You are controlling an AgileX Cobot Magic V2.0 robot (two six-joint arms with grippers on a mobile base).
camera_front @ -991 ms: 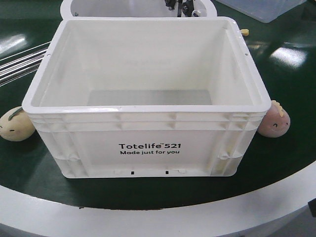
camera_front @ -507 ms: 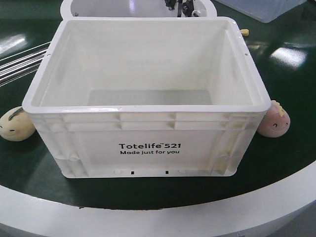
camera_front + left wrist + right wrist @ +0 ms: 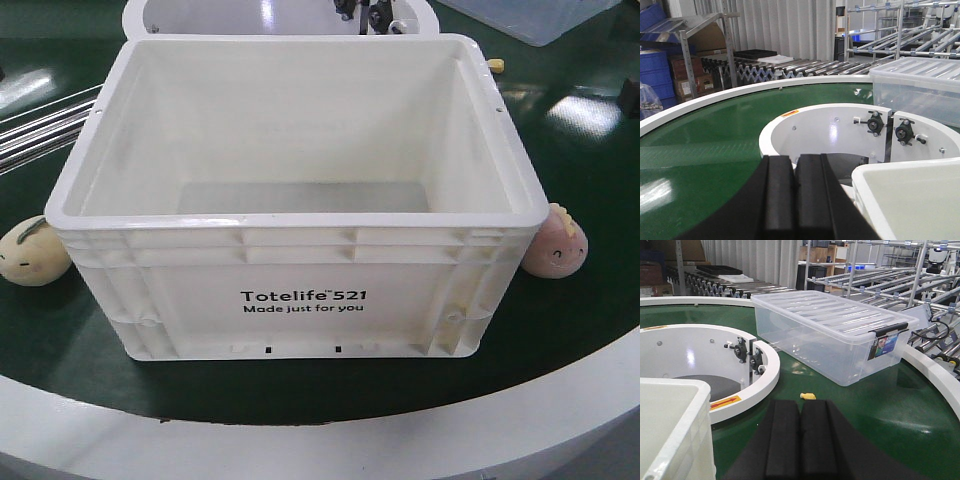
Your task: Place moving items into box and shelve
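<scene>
**White box sat on green belt, both pincers closed**

Front view: the box (image 3: 300,265), white with a ribbed rim and black "Totelife 521" print on its near wall, stood upright on the belt (image 3: 590,320), its open top facing up. A yellowish plush toy (image 3: 33,252) lay against its lower left corner and a pink plush toy (image 3: 553,243) against its lower right corner, both on the belt outside the box. Behind the box was the white hub ring (image 3: 150,15), with a clear bin (image 3: 540,20) at the top right and a small yellow scrap (image 3: 495,66) just beside the box's far right corner. Metal rollers (image 3: 40,125) ran along the left edge.

Left wrist view: the left pincer (image 3: 795,195) hung above the belt (image 3: 705,140) with its two black fingers (image 3: 777,195) pressed together. One corner of the box (image 3: 865,180) showed at the lower right, just beside the pincer. The hub ring (image 3: 805,125) and the clear bin (image 3: 920,90) lay beyond.

Right wrist view: the right pincer (image 3: 801,440) likewise had its fingers (image 3: 782,440) together. The box (image 3: 675,385) filled the lower left corner. The yellow scrap (image 3: 808,396) lay on the belt (image 3: 880,415) ahead of the pincer, between the hub ring (image 3: 765,370) and the lidded clear bin (image 3: 825,335).
</scene>
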